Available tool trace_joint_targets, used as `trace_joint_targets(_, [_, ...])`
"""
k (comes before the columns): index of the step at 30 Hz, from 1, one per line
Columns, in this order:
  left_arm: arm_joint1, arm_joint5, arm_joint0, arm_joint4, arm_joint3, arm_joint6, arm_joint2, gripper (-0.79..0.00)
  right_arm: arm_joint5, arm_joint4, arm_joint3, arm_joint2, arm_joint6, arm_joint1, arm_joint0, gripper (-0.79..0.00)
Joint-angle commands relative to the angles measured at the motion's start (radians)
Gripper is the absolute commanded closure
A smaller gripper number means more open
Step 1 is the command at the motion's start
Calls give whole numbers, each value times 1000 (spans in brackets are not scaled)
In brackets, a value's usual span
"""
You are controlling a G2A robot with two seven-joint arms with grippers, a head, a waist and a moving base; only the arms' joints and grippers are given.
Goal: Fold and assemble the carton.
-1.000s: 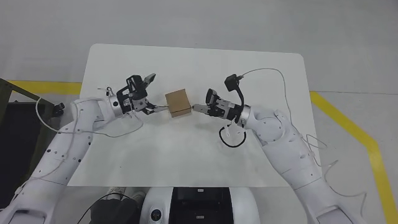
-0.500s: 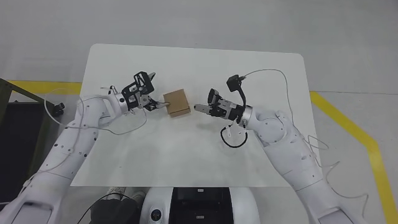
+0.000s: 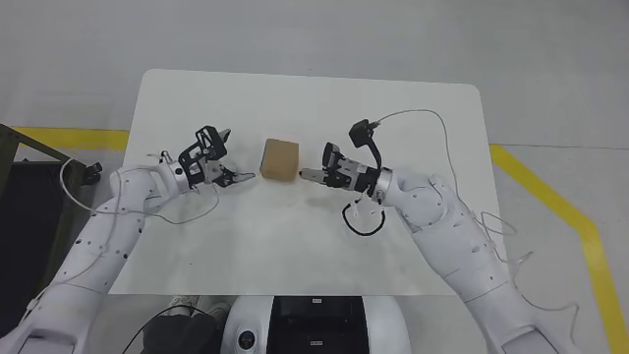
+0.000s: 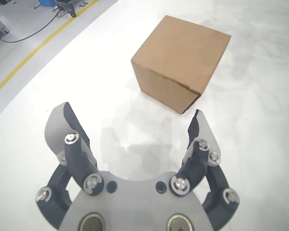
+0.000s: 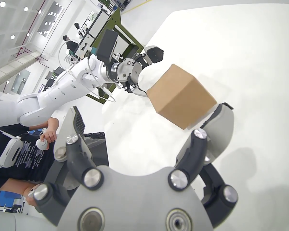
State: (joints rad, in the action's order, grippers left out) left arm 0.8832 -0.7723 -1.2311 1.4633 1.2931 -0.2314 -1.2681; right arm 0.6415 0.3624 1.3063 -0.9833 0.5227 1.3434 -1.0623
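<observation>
a closed brown carton (image 3: 280, 159) sits mid-frame on the white table (image 3: 393, 246) in the top view. left gripper (image 4: 132, 108) and right gripper (image 5: 149, 108) flank it, both spread wide, empty. folding looks finished; next likely means backing both arms clear.

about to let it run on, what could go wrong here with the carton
The carton stands free between the open left tool and open right tool; a one-sided push could slide or tip it. The flap edge facing the left tool looks closed but might snag a finger.
</observation>
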Motion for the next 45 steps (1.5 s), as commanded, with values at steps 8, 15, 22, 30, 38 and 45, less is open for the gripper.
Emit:
trace_joint_targets(8, [-3, -16, -5, -43, -14, -42, -35, -785, 23, -8, -21, 32, -5, 6, 26, -785])
trace_joint_targets(15, [-17, -123, -10, -85, -1, -114, -96, -785, 186, 50, -3, 6, 34, -12, 42, -785])
trace_joint_targets(22, [-45, -202, -95, -55, 87, -250, -216, -785, 225, 332, 175, -121, -100, -48, -55, -785])
trace_joint_targets(30, [-88, -240, -198, -65, 197, -180, -278, -785, 130, 645, 404, -254, -254, -80, -214, -785])
trace_joint_targets(38, [-115, -240, -304, -203, 232, -193, -388, -785, 57, 810, 471, -358, -369, -103, -357, -785])
trace_joint_targets(45, [-124, -228, -333, -222, 270, -167, -448, -785, 15, 874, 493, -405, -429, -115, -411, -785])
